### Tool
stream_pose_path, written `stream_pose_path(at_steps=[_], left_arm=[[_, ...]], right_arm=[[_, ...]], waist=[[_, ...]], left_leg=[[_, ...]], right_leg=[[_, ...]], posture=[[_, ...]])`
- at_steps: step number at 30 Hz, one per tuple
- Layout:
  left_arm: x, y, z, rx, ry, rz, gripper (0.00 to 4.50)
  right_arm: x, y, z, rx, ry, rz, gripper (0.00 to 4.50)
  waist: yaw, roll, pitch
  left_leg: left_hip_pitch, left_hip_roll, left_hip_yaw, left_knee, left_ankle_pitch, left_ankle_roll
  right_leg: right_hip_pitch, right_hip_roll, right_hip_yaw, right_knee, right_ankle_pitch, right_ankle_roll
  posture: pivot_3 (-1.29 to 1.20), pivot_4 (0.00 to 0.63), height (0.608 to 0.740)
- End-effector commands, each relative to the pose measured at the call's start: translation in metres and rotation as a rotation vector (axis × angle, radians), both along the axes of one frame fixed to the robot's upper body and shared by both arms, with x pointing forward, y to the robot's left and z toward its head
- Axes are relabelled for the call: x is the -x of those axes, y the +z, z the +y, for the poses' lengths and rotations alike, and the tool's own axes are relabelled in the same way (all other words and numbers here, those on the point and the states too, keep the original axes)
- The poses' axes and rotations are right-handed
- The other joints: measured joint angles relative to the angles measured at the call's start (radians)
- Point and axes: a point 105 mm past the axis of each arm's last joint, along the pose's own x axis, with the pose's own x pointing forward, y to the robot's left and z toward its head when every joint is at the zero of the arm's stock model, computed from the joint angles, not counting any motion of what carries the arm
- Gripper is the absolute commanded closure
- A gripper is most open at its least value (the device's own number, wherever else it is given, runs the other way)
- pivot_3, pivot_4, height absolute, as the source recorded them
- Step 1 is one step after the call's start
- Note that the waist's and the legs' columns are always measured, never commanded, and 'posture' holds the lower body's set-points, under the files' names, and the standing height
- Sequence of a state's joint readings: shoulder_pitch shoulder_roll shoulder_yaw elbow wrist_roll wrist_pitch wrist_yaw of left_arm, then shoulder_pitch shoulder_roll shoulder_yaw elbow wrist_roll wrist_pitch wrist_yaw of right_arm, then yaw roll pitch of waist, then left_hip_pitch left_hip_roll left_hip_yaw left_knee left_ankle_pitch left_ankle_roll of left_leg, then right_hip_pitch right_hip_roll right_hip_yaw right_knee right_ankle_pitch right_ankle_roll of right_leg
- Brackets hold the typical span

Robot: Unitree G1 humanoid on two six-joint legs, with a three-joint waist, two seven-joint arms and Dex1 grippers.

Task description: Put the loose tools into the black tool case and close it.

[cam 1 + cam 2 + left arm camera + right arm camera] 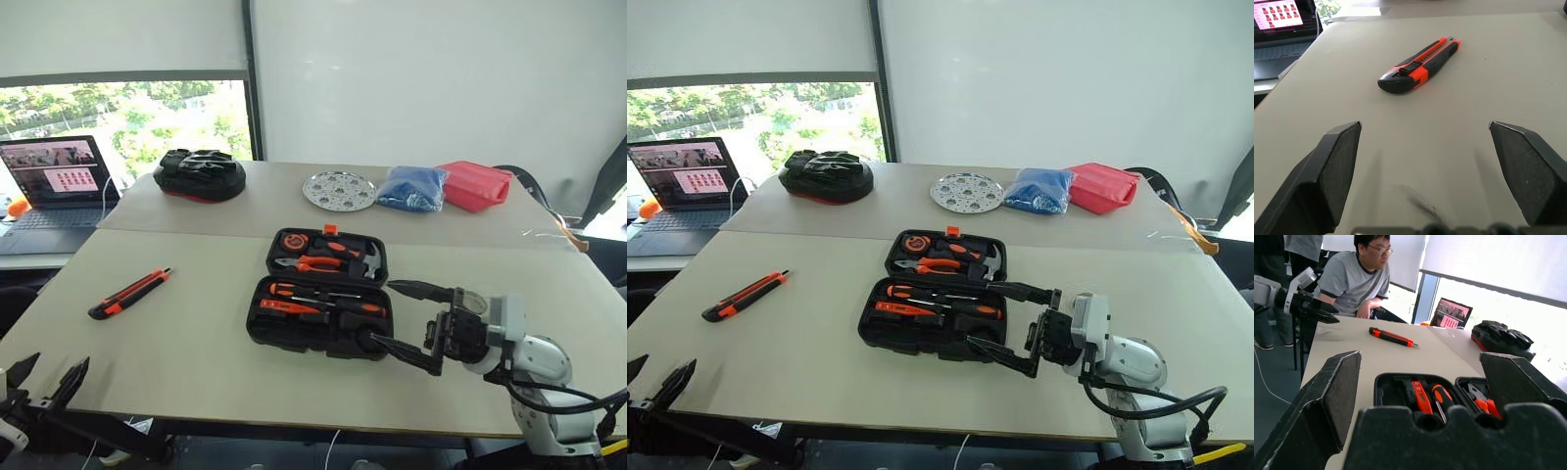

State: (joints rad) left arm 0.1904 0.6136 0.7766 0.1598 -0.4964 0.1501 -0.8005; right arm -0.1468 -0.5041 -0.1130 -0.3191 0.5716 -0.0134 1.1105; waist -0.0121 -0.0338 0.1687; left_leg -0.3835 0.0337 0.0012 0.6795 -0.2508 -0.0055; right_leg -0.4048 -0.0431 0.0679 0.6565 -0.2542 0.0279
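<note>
Nearest, left gripper (47, 375) gaping, empty, at table edge; orange-and-black utility knife (128, 293) loose beyond it. Right gripper (405, 321) wide apart, empty, beside open black moulded tool case (321, 291) mid-table.

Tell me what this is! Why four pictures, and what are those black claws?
It's a robot with two arms. Two pictures come from cameras in its head, looking down at a table. The other two come from cameras on its wrists, so you see each claw up close. The claws are its grippers, like hands with two fingers. The left gripper is open and empty, pointing at an orange-and-black knife lying on the table. The right gripper is open too, right beside an open tool case with tools inside. Farther back sit a laptop, a black bag, a round metal plate and blue and red things. Nothing is being held.
</note>
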Motion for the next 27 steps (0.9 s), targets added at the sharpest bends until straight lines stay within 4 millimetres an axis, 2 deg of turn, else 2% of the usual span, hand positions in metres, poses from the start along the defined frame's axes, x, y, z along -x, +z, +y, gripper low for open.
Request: stream_pose_path(at_steps=[1,9,14,16,21,25,26,27], left_arm=[[-0.036,0.016,-0.005,0.01,-0.082,0.071,0.02],[-0.103,0.023,-0.006,-0.074,-0.196,0.292,0.02],[-0.13,0.026,-0.004,-0.107,-0.171,0.335,0.02],[-0.136,0.023,-0.005,-0.113,-0.165,0.365,0.02],[-0.139,0.012,-0.007,-0.089,-0.159,0.455,0.02],[-0.138,0.006,-0.02,-0.005,-0.243,0.492,0.02],[-0.136,0.004,-0.023,0.008,-0.27,0.509,0.53],[-0.135,0.003,-0.025,0.015,-0.285,0.519,0.81]], right_arm=[[0.003,0.016,0.004,-0.001,0.021,-0.054,0.0],[0.0,0.02,0.007,0.009,0.018,-0.048,0.0],[0.0,0.02,0.006,0.007,-0.002,-0.045,0.0],[0.001,0.019,0.006,0.007,-0.01,-0.042,0.0],[0.002,0.021,0.004,0.011,-0.03,-0.038,0.0],[0.002,0.023,0.002,0.016,-0.037,-0.037,0.0],[0.003,0.024,0.002,0.017,-0.038,-0.038,0.0],[0.003,0.024,0.001,0.018,-0.04,-0.04,0.0]], waist=[[0.001,-0.002,0.0],[-0.008,-0.002,0.0],[-0.01,-0.002,0.0],[-0.009,-0.003,0.0],[-0.008,-0.003,0.0],[-0.007,-0.003,0.0],[-0.006,-0.003,0.0],[-0.006,-0.003,0.0]], left_leg=[[0.0,0.001,-0.001,0.0,0.0,0.0],[-0.002,0.0,0.0,-0.004,0.0,0.0],[-0.009,-0.001,0.001,-0.004,0.0,0.0],[-0.016,-0.001,0.0,-0.002,0.0,0.0],[-0.017,-0.001,0.0,-0.001,0.0,0.0],[-0.016,-0.001,0.0,0.0,0.0,0.0],[-0.016,-0.001,0.0,0.0,0.0,0.0],[-0.015,-0.002,0.0,0.0,0.0,0.0]], right_leg=[[0.0,0.001,-0.001,0.0,-0.002,0.002],[-0.004,0.001,0.0,0.0,0.001,-0.004],[-0.012,0.001,0.0,0.001,0.001,-0.004],[-0.018,0.002,0.0,0.003,0.001,-0.004],[-0.019,0.001,0.0,0.004,0.001,-0.004],[-0.019,0.001,0.0,0.006,0.001,-0.004],[-0.019,0.001,0.0,0.006,0.001,-0.004],[-0.018,0.001,0.0,0.006,0.001,-0.004]], posture=[[0.0,0.15,0.74],[0.0,0.15,0.74],[0.0,0.15,0.74],[0.0,0.15,0.74],[0.0,0.15,0.74],[0.0,0.15,0.74],[0.0,0.15,0.74],[0.0,0.15,0.74]])
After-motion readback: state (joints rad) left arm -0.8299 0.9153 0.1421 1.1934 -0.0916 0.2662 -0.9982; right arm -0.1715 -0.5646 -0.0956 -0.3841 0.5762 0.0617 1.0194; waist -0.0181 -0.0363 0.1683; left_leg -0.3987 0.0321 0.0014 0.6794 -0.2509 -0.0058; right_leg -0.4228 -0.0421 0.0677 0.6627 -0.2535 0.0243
